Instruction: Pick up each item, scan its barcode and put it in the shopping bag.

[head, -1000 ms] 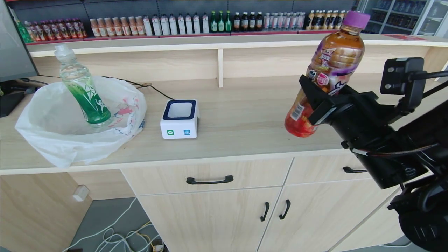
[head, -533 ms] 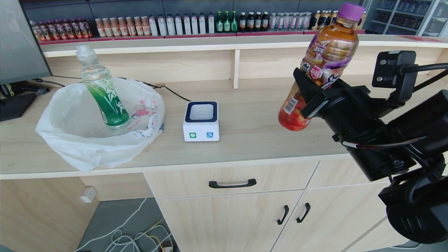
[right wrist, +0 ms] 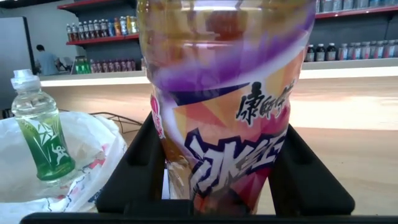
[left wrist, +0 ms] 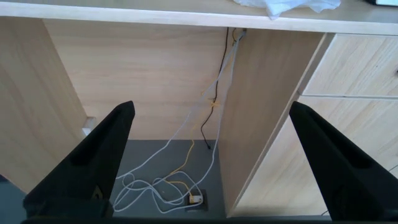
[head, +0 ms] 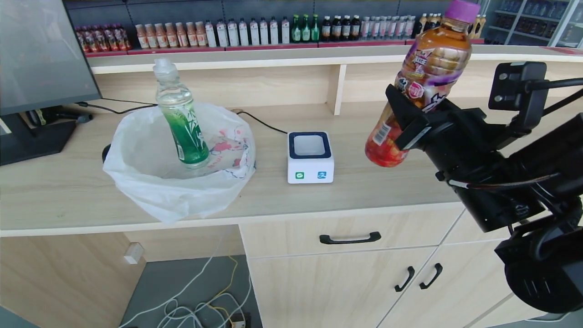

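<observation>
My right gripper (head: 412, 123) is shut on an amber tea bottle (head: 421, 84) with a purple cap and a purple label, held tilted above the right part of the counter. The same tea bottle (right wrist: 224, 99) stands between the black fingers (right wrist: 134, 165) in the right wrist view. A white scanner box (head: 310, 157) with a dark-rimmed window sits on the counter, left of the held bottle. Further left a white shopping bag (head: 150, 182) lies open with a green-labelled bottle (head: 181, 118) standing in it. My left gripper (left wrist: 211, 165) hangs open below the counter, facing the open space under it.
A monitor (head: 41, 50) and its dark base stand at the counter's far left, with a black cable (head: 262, 122) running behind the bag. Shelves of bottles (head: 255, 32) line the back wall. Drawers and cabinet doors (head: 350, 237) sit under the counter; loose cables (left wrist: 168, 186) lie on the floor.
The head camera has swung left, so the whole scene has shifted right. My right gripper with the tea bottle has come nearer the scanner box.
</observation>
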Controlling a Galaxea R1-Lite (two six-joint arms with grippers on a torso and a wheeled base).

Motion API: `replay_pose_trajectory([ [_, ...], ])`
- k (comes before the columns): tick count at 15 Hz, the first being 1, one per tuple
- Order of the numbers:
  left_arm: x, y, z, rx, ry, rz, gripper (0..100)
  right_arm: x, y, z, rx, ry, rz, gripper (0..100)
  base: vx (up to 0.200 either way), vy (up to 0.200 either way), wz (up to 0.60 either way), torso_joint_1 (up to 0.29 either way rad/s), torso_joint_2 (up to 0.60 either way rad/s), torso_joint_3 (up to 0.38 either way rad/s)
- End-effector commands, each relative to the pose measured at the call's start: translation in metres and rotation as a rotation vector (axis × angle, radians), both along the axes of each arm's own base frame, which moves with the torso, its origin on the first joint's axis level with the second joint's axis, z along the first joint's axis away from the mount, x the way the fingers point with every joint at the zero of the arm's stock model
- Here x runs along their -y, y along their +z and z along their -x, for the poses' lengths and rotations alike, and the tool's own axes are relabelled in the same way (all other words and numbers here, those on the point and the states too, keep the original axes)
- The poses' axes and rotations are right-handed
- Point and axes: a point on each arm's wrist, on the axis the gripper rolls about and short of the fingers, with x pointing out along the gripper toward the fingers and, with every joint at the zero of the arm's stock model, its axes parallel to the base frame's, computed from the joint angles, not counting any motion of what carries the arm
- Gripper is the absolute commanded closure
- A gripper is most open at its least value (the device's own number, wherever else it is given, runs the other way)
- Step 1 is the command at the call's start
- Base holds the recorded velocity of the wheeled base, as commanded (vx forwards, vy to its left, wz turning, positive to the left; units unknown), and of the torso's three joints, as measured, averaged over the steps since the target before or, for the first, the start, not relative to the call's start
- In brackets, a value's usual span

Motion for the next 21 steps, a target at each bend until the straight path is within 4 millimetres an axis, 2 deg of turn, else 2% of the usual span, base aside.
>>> replay_pose_trajectory([
  [1,0.0,0.0,0.0,0.0,0.0,0.0,0,0.007,0.01,0.001,0.032,-0.024,-0.018,100,0.0,0.2,0.0,-0.002,0.0,-0.002],
  [6,0.0,0.0,0.0,0.0,0.0,-0.001,0,0.009,0.015,0.003,0.049,-0.025,-0.029,100,0.0,0.2,0.0,0.0,0.0,0.001],
  [10,0.0,0.0,0.0,-0.001,0.0,-0.003,0,0.013,0.019,0.006,0.073,-0.042,-0.002,100,0.0,0.0,0.0,0.0,0.0,0.0],
  [16,0.0,0.0,0.0,0.0,0.0,-0.003,0,-0.003,0.015,-0.012,0.237,0.019,0.288,100,0.0,0.0,0.0,0.0,0.0,0.0],
  [19,0.0,0.0,0.0,0.0,0.0,-0.003,0,-0.006,0.023,-0.025,0.319,-0.053,0.398,100,0.0,0.0,0.0,0.0,0.0,0.0],
  [21,0.0,0.0,0.0,0.0,0.0,-0.003,0,-0.01,0.025,-0.033,0.376,-0.012,0.531,100,0.0,0.0,0.0,0.0,0.0,0.0],
])
